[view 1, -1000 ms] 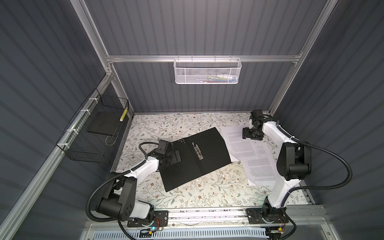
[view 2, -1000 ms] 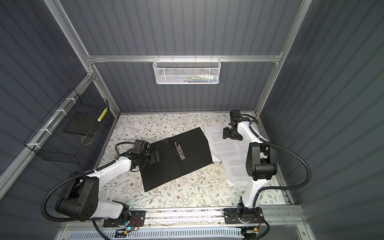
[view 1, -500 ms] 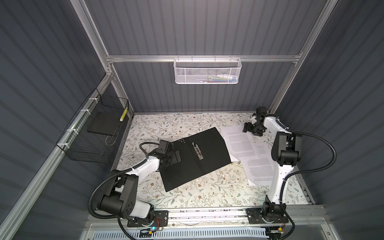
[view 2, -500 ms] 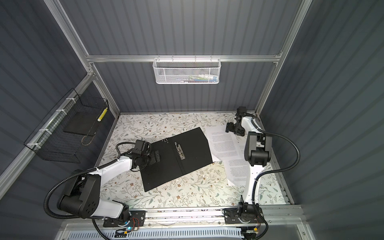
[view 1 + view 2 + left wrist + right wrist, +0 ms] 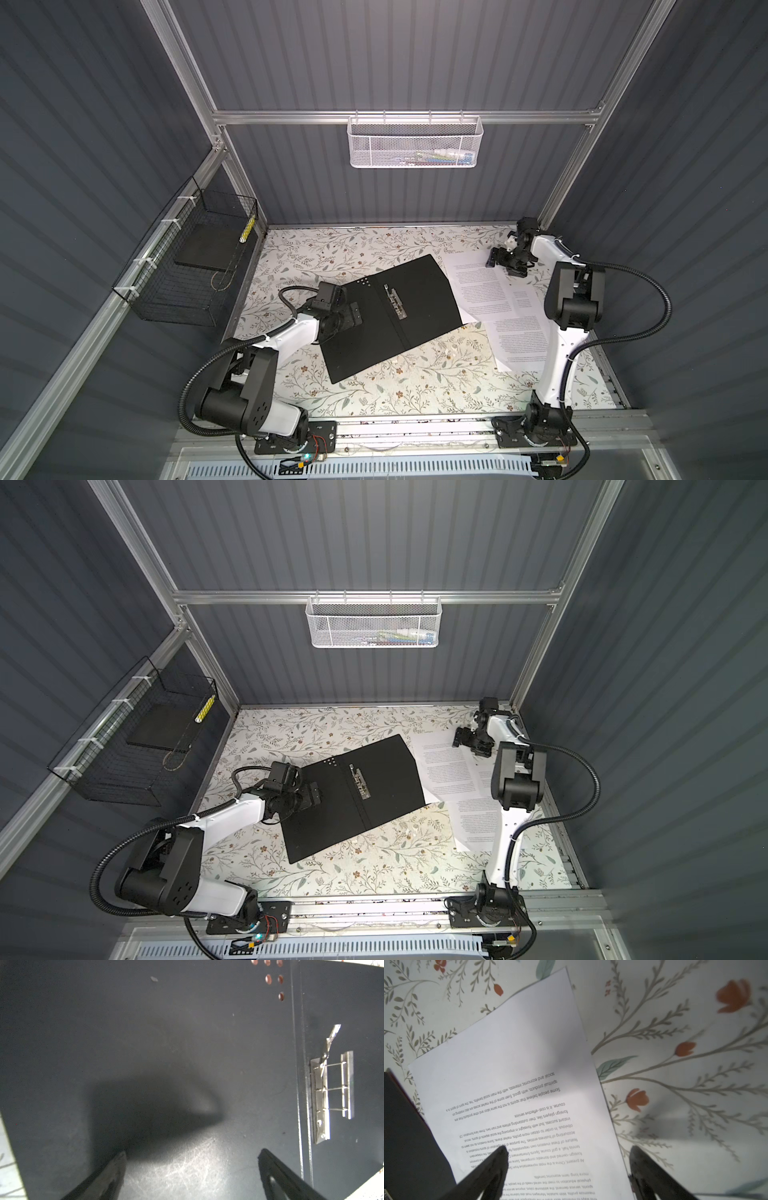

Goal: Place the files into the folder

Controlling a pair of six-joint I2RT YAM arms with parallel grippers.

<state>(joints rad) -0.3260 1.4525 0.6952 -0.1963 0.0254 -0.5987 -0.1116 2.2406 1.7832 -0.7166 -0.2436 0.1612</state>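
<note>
Lying open on the floral table, the folder is showing its black inside, with the metal clip at the spine. Its right edge is lying partly under the files, which are fanning out beside it, and the right arm is hiding some of them in both top views. The left gripper is hovering over the folder's left cover, jaws spread wide and empty; whether the tips are touching it is hard to tell. The right gripper is hanging over the rear sheet's edge, jaws wide apart and gripping nothing. The wrist view is cutting that sheet off, and its print is blurring.
</note>
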